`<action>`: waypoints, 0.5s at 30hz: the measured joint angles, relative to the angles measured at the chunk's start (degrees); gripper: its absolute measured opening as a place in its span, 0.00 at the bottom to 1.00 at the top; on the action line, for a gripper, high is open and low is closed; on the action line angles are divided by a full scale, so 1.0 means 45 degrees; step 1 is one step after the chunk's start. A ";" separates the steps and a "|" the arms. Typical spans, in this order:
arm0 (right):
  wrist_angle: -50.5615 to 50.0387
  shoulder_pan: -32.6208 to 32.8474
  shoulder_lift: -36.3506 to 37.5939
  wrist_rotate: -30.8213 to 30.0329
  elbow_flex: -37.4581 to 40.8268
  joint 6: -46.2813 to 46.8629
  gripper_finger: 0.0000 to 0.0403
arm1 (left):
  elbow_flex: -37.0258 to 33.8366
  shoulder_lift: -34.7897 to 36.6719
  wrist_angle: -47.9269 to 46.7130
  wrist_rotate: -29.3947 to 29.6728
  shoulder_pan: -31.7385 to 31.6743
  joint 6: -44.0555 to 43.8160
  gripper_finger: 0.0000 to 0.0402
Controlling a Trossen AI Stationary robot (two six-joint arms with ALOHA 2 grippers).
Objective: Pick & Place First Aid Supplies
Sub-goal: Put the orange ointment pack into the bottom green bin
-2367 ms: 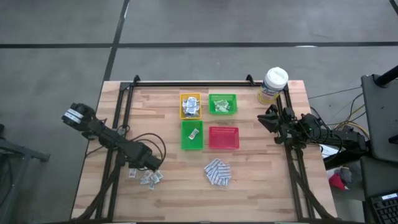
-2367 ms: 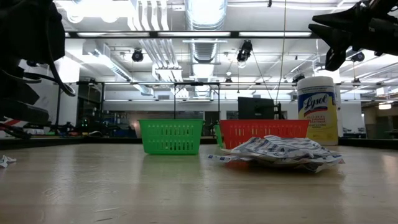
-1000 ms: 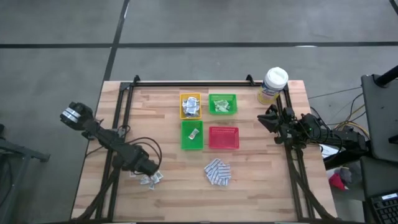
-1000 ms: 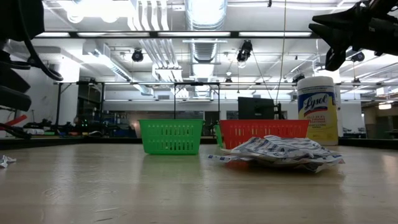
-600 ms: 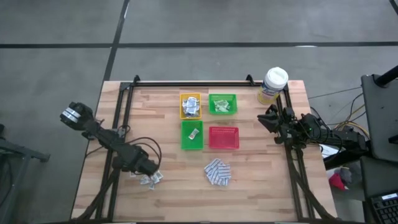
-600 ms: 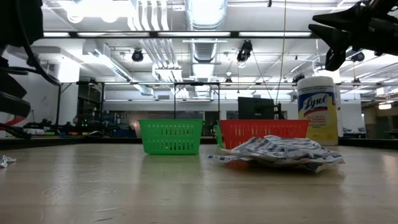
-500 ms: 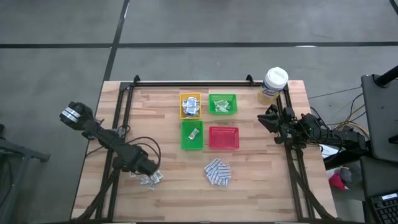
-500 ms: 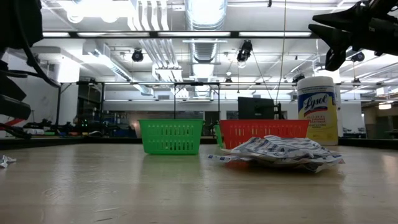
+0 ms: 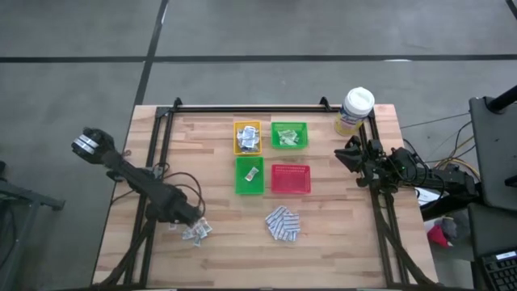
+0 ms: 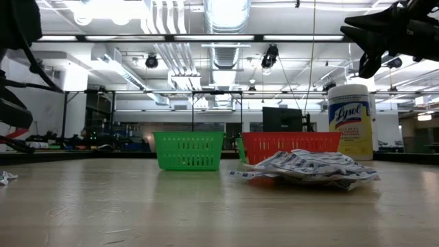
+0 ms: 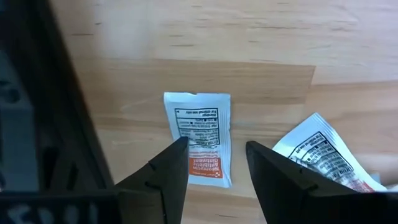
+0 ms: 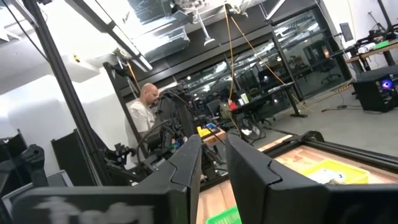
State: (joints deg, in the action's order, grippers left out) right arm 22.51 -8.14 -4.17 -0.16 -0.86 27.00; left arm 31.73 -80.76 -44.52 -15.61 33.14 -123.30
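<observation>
Several white sachets [image 9: 194, 232] of the first aid supplies lie flat on the wood near the table's left front. My left gripper [image 9: 184, 218] points down over them. In the left wrist view it [image 11: 217, 144] is open, with its fingers on either side of one sachet [image 11: 200, 134]. A second sachet [image 11: 323, 155] lies beside it. I cannot tell whether the fingers touch the sachet. A heap of blue-and-white pads [image 9: 283, 224] lies at the middle front. My right gripper [image 9: 349, 153] waits raised at the right edge, its fingers a narrow gap apart [image 12: 214, 163] with nothing between them.
Four small trays stand mid-table: yellow [image 9: 247, 137] and green [image 9: 289, 135] behind, green [image 9: 250, 175] and red [image 9: 290, 179] in front; three of them hold packets. A yellow canister with a white lid [image 9: 355, 109] stands at the far right corner. A person shows in the room beyond [image 12: 144, 112].
My left gripper has opened over the sachets at the table's left front. The sachets lie where they were.
</observation>
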 joint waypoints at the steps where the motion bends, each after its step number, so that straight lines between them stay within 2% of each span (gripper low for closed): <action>1: -0.0002 0.0000 0.0002 0.0000 0.0000 0.0000 0.19 | -0.0205 0.0038 0.0304 -0.0009 0.0002 -0.0011 0.43; 9: 0.0076 -0.0005 -0.0003 0.0000 0.0000 0.0097 0.20 | -0.0487 0.0320 0.0534 0.0032 0.0002 -0.0187 0.43; 15: 0.0081 -0.0010 0.0000 -0.0005 0.0000 0.0097 0.18 | -0.0536 0.0435 0.0621 0.0383 0.0017 -0.0214 0.36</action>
State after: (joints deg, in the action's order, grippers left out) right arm 22.87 -8.19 -4.17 -0.19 -0.86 27.44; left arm 29.32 -78.81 -41.72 -13.88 33.21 -124.26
